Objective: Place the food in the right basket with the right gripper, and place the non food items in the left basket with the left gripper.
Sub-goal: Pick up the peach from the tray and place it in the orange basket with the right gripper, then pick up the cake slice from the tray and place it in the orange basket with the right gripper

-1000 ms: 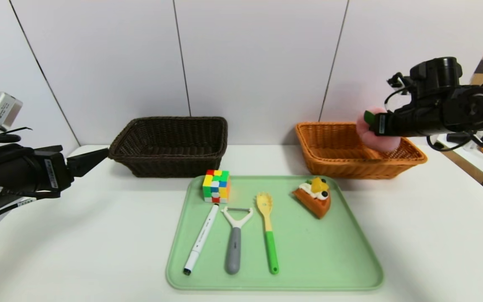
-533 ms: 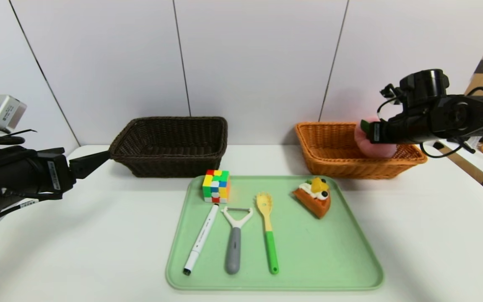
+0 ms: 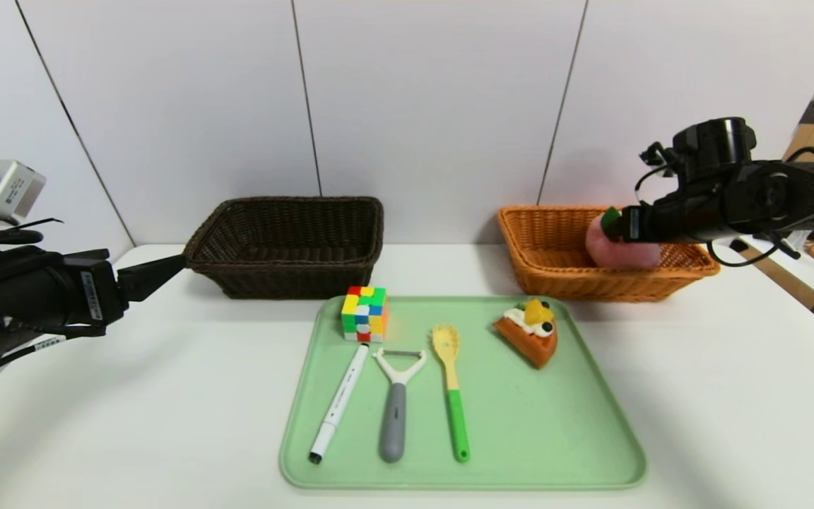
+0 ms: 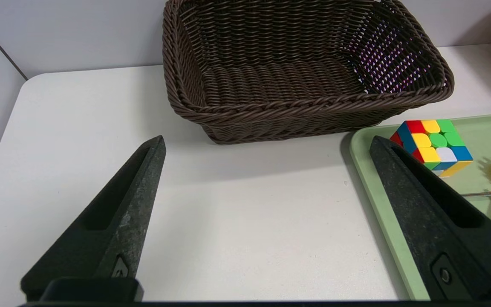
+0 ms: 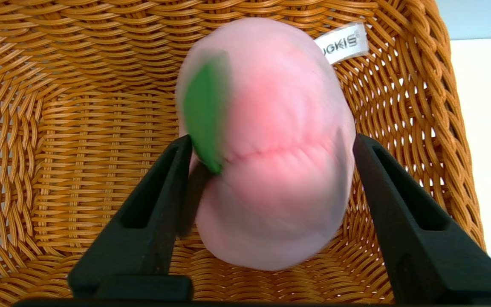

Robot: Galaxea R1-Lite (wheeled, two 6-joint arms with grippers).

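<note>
The plush peach [image 5: 267, 145] sits in the orange basket [image 5: 58, 128] between the right tool [image 5: 271, 140], fingers spread apart.

Head view: high, facing forward and down across the white bench [image 3: 732, 396] to the panelled wall — takes in the green tray [image 3: 520, 438], the dark basket [image 3: 287, 247] and the orange basket [image 3: 562, 247], an arm at each side edge.

Left wrist view: low over the bench's left part, looking out between the left claw [image 4: 267, 143] fingers toward the dark basket [image 4: 305, 64] — mid-range. It shares with the head view that basket, the tray's corner [image 4: 369, 179] and the puzzle cube [image 4: 433, 145].

Right wrist view: very close, looking down into the orange basket [image 5: 79, 128], the pink peach [image 5: 271, 170] filling the middle of the frame. Shared with the head view: this basket and the peach [image 3: 608, 247].
</note>
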